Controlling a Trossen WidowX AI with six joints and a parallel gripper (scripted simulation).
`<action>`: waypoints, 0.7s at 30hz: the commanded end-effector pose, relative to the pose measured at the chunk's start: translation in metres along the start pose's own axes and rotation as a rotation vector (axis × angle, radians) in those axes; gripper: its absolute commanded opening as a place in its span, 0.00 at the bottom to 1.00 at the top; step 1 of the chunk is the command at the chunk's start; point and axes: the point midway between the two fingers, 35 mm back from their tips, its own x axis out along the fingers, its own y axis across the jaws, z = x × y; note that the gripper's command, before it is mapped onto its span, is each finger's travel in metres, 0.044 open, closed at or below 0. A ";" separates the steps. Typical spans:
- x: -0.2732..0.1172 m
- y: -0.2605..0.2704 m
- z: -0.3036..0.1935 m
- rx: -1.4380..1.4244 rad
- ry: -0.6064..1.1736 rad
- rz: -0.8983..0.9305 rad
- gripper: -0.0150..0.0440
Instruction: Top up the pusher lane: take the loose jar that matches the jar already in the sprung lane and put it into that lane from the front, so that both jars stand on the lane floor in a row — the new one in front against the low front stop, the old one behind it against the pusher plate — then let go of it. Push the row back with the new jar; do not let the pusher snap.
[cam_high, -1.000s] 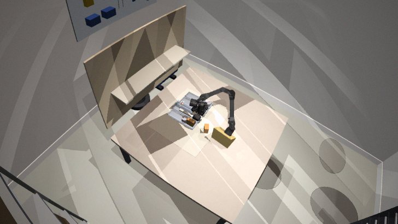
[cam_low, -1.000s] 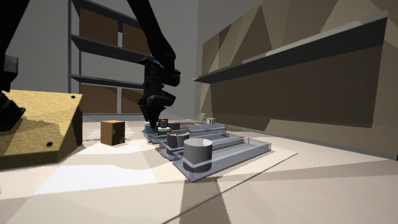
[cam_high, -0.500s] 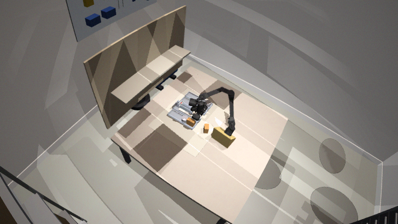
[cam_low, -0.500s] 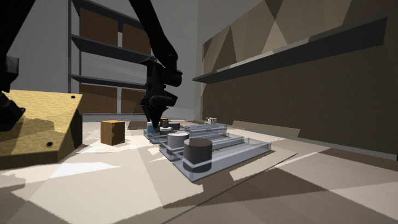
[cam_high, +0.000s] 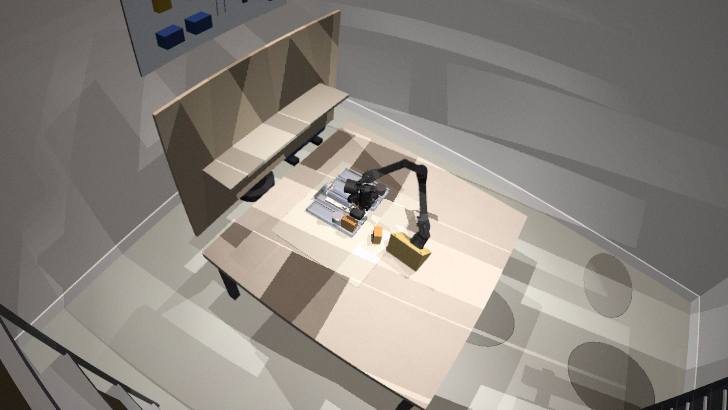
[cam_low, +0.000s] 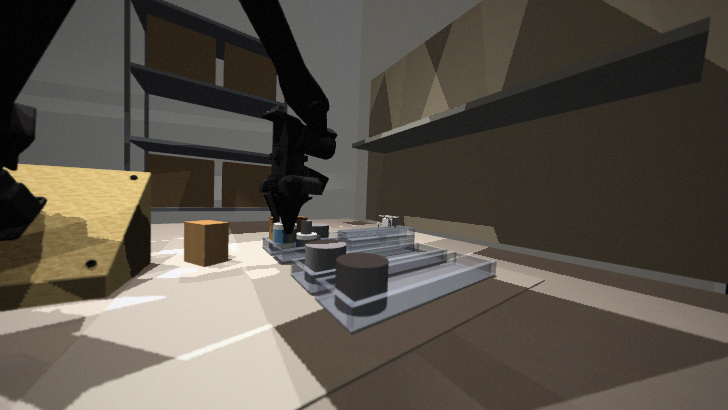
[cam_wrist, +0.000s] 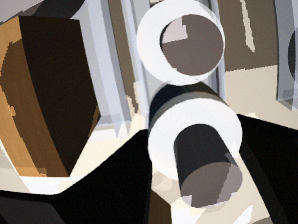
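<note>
My gripper (cam_high: 357, 212) (cam_low: 286, 229) (cam_wrist: 191, 130) points down at the front of the clear lanes, shut on a jar. The held jar (cam_low: 278, 234) (cam_wrist: 162, 136) has a blue body, a white shoulder and a dark round knob. It looks upright and sits higher than the lane jar in the exterior view. The matching jar (cam_low: 306, 236) (cam_wrist: 150, 44) stands in the sprung lane (cam_wrist: 144, 95), just beyond the held one in the wrist view. The held jar hides the lane's front stop. Whether its base touches the floor, and the pusher plate, cannot be seen.
A brown box (cam_high: 349, 223) (cam_wrist: 57, 90) and a grey cylinder (cam_high: 337, 217) stand in the neighbouring lane. Dark cylinders (cam_low: 361, 282) (cam_low: 325, 257) stand in lanes on the other side. A loose orange-brown block (cam_high: 377, 234) (cam_low: 205, 243) stands near the yellow base (cam_high: 407, 251) (cam_low: 66, 219).
</note>
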 end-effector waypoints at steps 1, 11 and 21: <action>-0.004 -0.002 0.009 0.013 -0.023 -0.003 0.25; -0.005 -0.003 0.014 0.013 -0.023 -0.003 0.25; -0.007 -0.003 0.018 0.013 -0.023 -0.003 0.25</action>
